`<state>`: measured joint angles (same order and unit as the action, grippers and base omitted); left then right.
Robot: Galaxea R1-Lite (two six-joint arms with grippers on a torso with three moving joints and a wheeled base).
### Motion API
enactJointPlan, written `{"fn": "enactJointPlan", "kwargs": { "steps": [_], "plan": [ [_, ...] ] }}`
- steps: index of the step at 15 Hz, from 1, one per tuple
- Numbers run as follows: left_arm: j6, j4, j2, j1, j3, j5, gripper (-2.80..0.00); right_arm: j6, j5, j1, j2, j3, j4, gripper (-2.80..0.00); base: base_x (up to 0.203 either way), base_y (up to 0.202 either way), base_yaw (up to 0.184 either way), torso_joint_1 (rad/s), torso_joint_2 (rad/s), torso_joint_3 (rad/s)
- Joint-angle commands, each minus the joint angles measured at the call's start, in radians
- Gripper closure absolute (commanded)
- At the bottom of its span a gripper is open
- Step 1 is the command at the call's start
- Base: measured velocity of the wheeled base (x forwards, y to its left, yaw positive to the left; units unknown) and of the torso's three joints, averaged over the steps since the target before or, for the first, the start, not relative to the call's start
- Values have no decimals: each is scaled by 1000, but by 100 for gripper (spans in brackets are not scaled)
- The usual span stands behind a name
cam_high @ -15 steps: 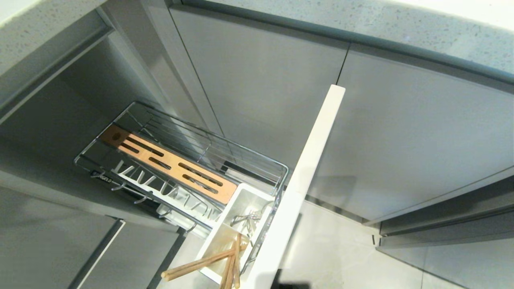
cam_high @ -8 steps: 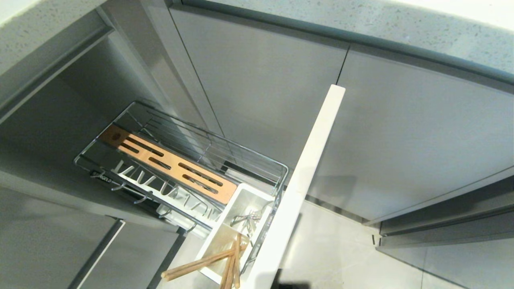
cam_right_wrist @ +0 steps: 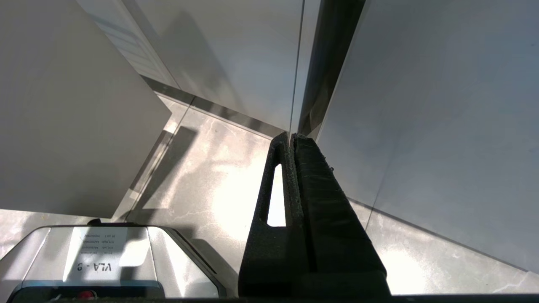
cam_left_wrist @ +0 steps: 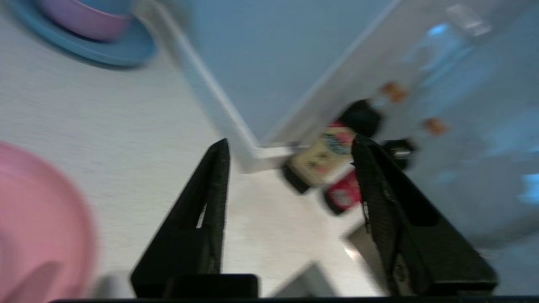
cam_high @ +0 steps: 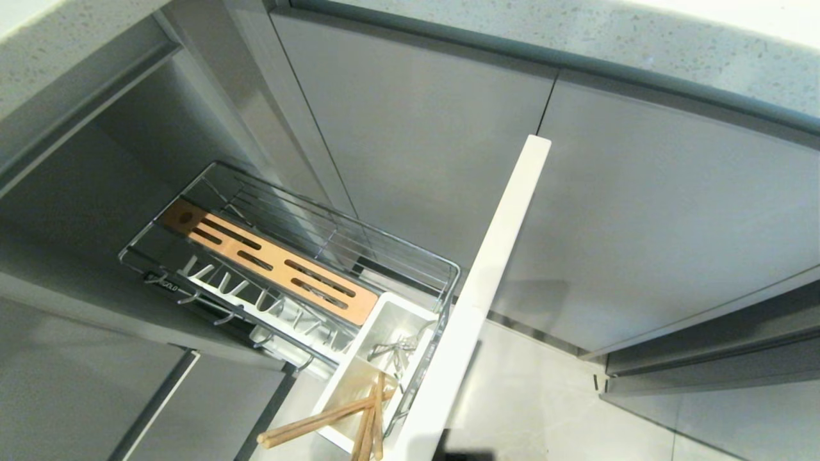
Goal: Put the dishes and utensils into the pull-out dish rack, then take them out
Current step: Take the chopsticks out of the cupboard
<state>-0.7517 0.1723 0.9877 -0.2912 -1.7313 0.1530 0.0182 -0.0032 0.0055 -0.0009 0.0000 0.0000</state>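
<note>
Hovering over the counter [cam_left_wrist: 139,126], left gripper [cam_left_wrist: 290,145] seemingly empty, spread.

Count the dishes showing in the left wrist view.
3. A pink plate close to the camera, a blue plate farther off on the white counter, and a mauve bowl sitting on that blue plate. Others may lie out of frame.

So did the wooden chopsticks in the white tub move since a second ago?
No. The chopsticks lean in the same corner of the white tub, with their tips at the same place beside the pale front panel.
</note>
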Motion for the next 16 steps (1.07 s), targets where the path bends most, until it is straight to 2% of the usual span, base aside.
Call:
{"fn": "enactJointPlan", "kwargs": {
  "steps": [1,6,11,16],
  "plan": [
    [-42,-48,-51,89,44,-8,0,0,0,1,1,2,0,0,0,0,0,0,0,0],
    [-46,-26,-22,366,81,-34,0,0,0,1,1,2,0,0,0,0,0,0,0,0],
    [-38,185,63,674,84,-38,0,0,0,1,1,2,0,0,0,0,0,0,0,0],
    [-1,340,139,794,88,-39,0,0,0,1,1,2,0,0,0,0,0,0,0,0]
  ]
}}
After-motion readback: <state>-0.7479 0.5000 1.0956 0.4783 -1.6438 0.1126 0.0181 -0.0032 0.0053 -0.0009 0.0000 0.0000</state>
